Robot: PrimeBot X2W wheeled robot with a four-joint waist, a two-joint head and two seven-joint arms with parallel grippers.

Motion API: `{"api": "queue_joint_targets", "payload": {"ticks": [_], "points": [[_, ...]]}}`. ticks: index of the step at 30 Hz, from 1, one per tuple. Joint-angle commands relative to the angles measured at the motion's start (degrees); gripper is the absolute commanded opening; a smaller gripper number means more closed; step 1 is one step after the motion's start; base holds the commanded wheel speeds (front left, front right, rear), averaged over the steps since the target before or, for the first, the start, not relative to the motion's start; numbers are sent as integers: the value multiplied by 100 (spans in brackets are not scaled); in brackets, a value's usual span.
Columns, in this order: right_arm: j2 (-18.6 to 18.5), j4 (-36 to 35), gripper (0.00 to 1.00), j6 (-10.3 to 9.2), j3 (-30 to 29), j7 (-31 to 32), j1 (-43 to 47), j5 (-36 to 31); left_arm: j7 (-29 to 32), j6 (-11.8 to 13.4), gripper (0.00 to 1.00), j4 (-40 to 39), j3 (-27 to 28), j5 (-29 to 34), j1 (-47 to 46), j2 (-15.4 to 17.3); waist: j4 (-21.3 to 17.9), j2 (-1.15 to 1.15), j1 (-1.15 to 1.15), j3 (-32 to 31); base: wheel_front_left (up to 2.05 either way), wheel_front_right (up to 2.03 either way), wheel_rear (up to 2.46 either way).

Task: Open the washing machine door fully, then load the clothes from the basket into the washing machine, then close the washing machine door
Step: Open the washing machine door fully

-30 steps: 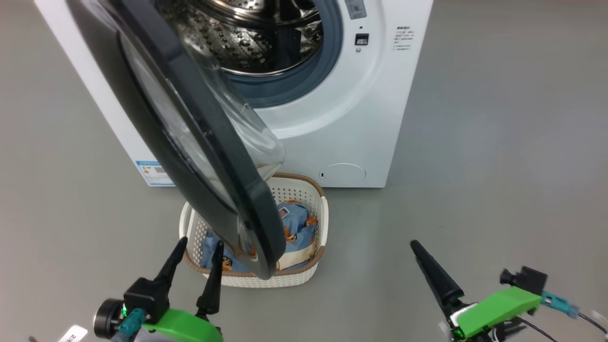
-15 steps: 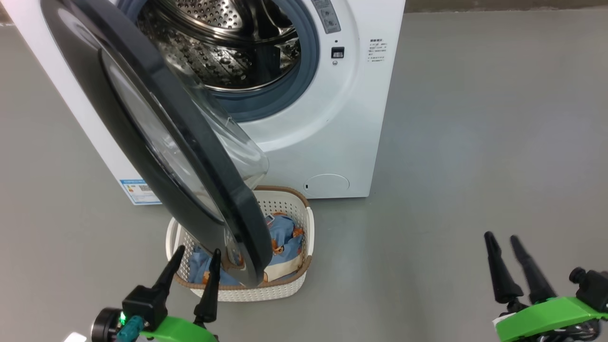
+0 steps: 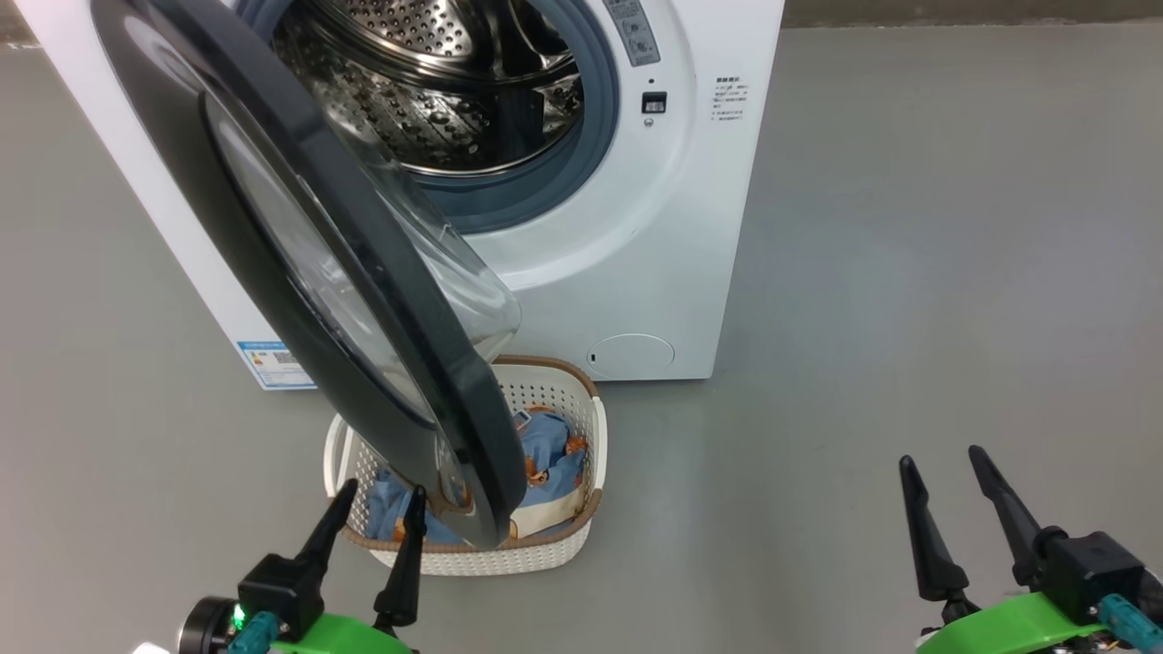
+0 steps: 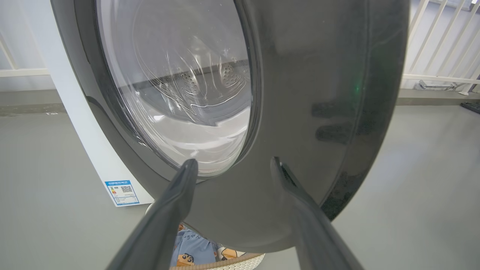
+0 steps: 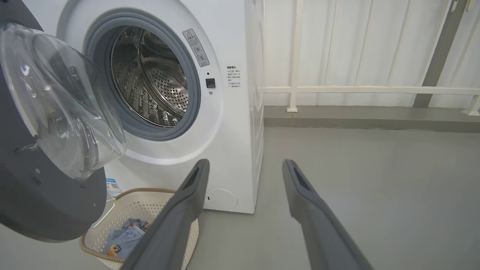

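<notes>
The washing machine (image 3: pixel 636 227) stands ahead with its steel drum (image 3: pixel 436 91) exposed. The washing machine door (image 3: pixel 409 318) hangs partly open, swung out toward me over the basket (image 3: pixel 509 563). The clothes (image 3: pixel 545 454), light blue with orange figures, lie in the basket, partly hidden by the door. My left gripper (image 3: pixel 383 490) is open just in front of the door's lower edge; in the left wrist view its fingers (image 4: pixel 233 160) face the door's (image 4: pixel 318 75) outer black rim. Over the floor at the lower right, my right gripper (image 3: pixel 940 457) is open and holds nothing.
Grey floor surrounds the machine. A blue label (image 3: pixel 268 359) sits low on the machine's front. In the right wrist view a white railing (image 5: pixel 356 90) runs behind the machine (image 5: pixel 232 131), with the basket (image 5: pixel 138 208) and clothes (image 5: pixel 123 238) at the lower left.
The head camera has shifted. My right gripper has turned from lying sideways to fingers pointing up and sits further right. The left gripper stays by the door's lower edge.
</notes>
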Motion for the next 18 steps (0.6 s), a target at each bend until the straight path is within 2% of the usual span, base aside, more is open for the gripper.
{"api": "queue_joint_targets", "payload": {"ticks": [1, 18], "points": [[21, -130, 100, 9, 163, -67, -16, -160, -70, -28, 100, -100, 155, -46, -116, 88, 20, 0, 0, -6, 0, 0, 0], [177, 37, 100, 9, 196, -67, 111, -289, -70, -21, 100, -49, 97, -76, -61, 88, 73, 0, 0, -81, 0, 0, 0]]}}
